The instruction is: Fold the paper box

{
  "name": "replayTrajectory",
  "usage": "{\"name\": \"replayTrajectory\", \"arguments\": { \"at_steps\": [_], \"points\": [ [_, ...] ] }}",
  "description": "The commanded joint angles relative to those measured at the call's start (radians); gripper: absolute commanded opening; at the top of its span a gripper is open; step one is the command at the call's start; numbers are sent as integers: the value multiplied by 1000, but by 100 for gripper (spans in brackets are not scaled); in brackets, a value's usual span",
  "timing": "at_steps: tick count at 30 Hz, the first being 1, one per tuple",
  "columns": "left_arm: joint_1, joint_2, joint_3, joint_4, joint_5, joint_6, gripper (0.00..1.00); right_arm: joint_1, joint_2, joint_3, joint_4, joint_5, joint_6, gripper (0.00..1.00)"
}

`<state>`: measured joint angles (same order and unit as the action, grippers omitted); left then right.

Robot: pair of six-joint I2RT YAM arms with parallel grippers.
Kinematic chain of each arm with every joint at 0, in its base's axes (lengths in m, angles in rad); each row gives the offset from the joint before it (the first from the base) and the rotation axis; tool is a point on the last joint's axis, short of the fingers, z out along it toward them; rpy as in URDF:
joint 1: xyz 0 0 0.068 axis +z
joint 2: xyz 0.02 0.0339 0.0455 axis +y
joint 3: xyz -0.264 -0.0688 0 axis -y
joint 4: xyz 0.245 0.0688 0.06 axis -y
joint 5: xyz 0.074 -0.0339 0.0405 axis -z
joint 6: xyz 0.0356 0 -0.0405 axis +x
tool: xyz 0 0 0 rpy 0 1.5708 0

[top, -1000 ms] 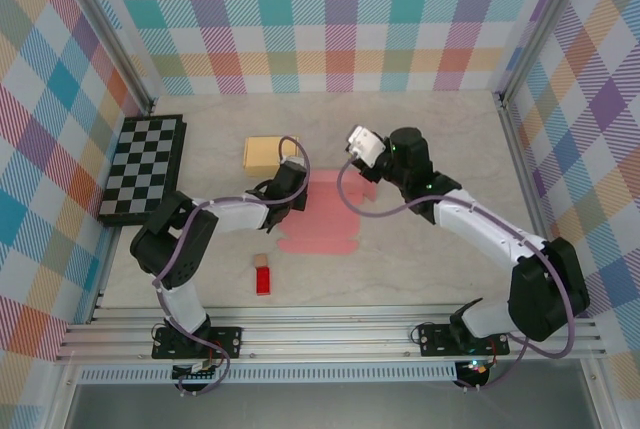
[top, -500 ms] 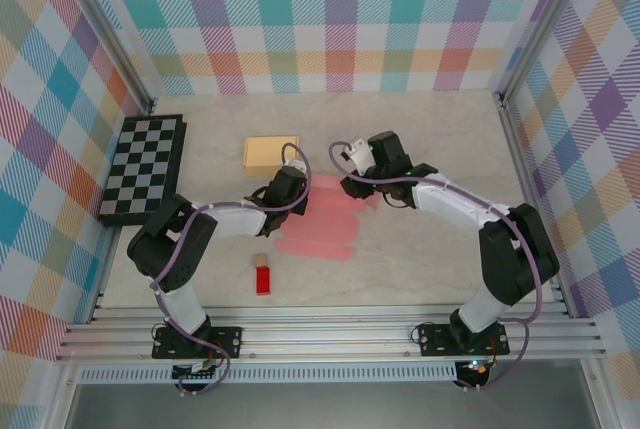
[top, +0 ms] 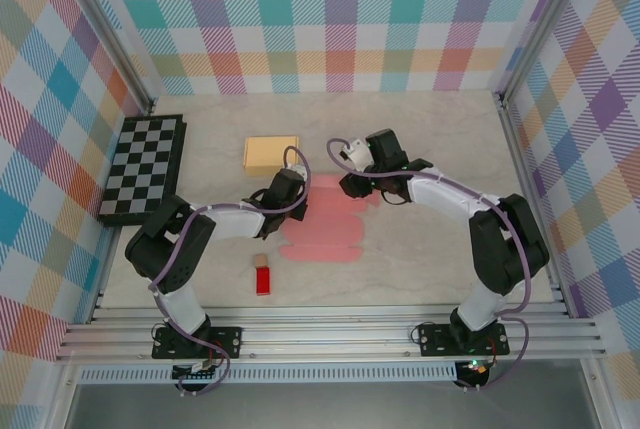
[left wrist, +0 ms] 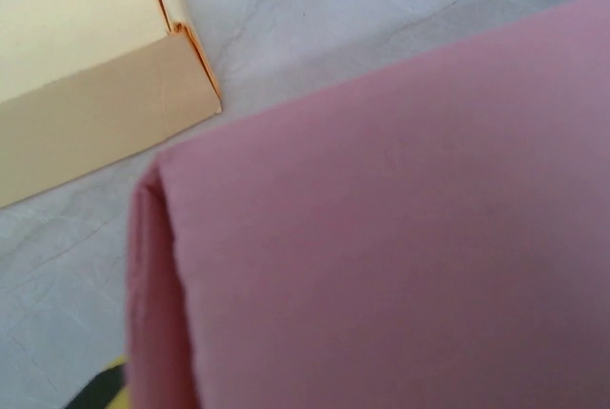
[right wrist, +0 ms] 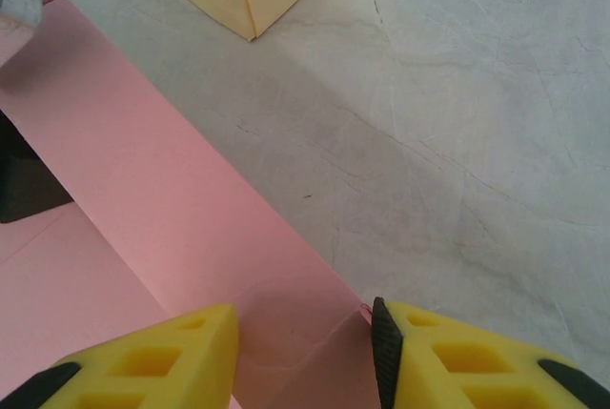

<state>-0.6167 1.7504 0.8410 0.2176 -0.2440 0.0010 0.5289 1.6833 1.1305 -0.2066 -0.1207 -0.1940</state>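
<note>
The pink paper box (top: 322, 221) lies mostly flat mid-table, with its far strip raised as a wall (right wrist: 181, 209). My left gripper (top: 293, 192) is at the box's left far corner. In the left wrist view pink paper (left wrist: 400, 237) covers its jaws, and just a sliver of a yellow fingertip (left wrist: 103, 388) peeks out at the bottom left. My right gripper (top: 356, 185) is at the far right end of the wall. Its yellow fingers (right wrist: 143, 361) stand apart astride the folded end flap (right wrist: 305, 333), whose edge touches the right pad.
A folded yellow box (top: 270, 154) sits just beyond the pink one, close to both grippers. A checkerboard (top: 142, 169) lies at the left. A red block (top: 263, 281) and a small tan block (top: 260, 261) sit near the front.
My right gripper came down and leftward from above the table onto the pink box's far right end. The left gripper stayed at the left corner, and the pink sheet shifted slightly.
</note>
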Motion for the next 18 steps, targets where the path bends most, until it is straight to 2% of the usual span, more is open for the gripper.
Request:
{"name": "replayTrajectory", "arguments": {
  "at_steps": [1,5,6,12,18],
  "points": [
    [1,3,23,-57,-5,-45,30,6,39,4,-67,-52,19,42],
    [5,73,87,-123,-36,-81,31,7,39,15,-71,-59,32,42],
    [5,90,103,-141,-56,-91,28,7,37,17,-72,-60,35,42],
    [5,135,136,-203,-203,-121,1,7,25,13,-78,-58,42,41],
    [5,125,124,-189,-166,-112,2,7,26,12,-76,-36,41,41]
  ]
}}
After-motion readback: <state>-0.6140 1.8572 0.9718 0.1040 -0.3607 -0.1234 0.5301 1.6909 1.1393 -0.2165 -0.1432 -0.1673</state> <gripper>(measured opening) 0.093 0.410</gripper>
